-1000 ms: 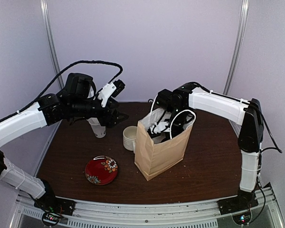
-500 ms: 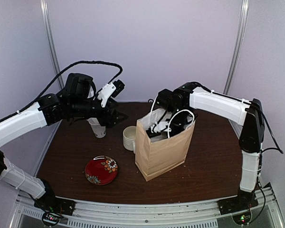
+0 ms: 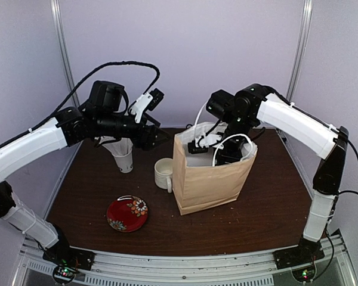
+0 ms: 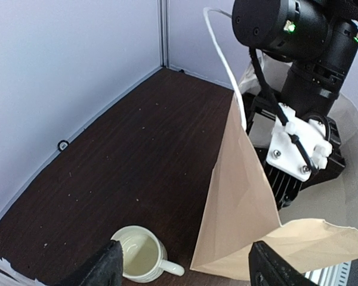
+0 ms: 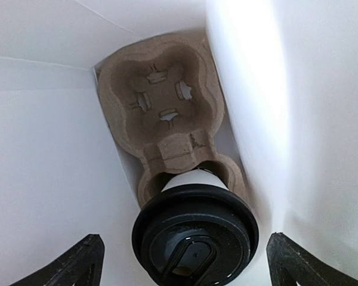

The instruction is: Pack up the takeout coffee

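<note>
The takeout coffee [image 5: 195, 229], a white cup under a black lid, stands in one slot of a brown pulp carrier [image 5: 158, 101] at the bottom of the paper bag [image 3: 212, 176]. My right gripper [image 5: 189, 262] is open and hangs right above the lid with a finger on each side, apart from it. In the top view the right gripper [image 3: 218, 149] reaches into the bag's mouth and the cup is hidden. My left gripper [image 4: 185, 271] is open and empty, above the mug and the bag's near corner [image 4: 238, 202]; in the top view the left gripper [image 3: 155, 137] is left of the bag.
A white ceramic mug [image 3: 164, 173] stands just left of the bag; it also shows in the left wrist view [image 4: 137, 253]. A paper cup with straws [image 3: 124, 158] stands behind it. A red patterned plate [image 3: 127, 213] lies at the front left. White walls enclose the table.
My right arm has lifted, so the gripper has risen but is still inside the bag. The left arm has risen slightly. The bag has shifted a little to the right.
</note>
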You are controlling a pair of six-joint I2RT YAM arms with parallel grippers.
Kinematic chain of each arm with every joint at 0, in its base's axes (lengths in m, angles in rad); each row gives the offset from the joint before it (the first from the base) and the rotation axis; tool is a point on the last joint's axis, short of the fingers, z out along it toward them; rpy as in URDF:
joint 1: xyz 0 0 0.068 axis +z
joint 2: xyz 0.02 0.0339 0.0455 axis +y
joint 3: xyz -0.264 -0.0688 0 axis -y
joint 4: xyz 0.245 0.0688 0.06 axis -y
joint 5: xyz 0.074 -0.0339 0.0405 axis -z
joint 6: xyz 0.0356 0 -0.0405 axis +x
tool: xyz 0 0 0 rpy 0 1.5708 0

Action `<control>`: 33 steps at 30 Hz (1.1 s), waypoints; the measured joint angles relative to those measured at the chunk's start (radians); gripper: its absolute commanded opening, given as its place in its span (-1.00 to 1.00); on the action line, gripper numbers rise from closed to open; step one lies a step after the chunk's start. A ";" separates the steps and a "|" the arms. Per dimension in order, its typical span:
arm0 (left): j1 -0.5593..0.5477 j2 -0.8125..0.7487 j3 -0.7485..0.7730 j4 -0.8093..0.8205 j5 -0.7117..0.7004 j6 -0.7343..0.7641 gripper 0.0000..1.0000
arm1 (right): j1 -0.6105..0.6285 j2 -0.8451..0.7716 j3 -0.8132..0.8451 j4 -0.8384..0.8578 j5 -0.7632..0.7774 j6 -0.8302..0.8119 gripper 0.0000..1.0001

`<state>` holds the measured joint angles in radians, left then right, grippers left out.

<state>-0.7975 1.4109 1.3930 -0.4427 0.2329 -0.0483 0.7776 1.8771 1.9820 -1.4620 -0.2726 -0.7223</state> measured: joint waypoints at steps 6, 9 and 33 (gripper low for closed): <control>0.000 0.103 0.132 0.008 0.055 -0.038 0.49 | -0.002 -0.024 0.013 -0.014 -0.022 0.015 0.99; 0.000 0.169 0.191 0.012 0.092 -0.055 0.41 | -0.002 -0.024 0.009 -0.026 -0.037 0.016 0.95; 0.000 0.307 0.240 0.023 0.329 -0.160 0.36 | -0.002 -0.095 -0.106 -0.006 -0.090 0.048 0.83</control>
<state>-0.7975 1.7180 1.6325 -0.4198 0.5621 -0.2081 0.7761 1.7817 1.8755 -1.4681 -0.3622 -0.6746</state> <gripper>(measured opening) 0.677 0.888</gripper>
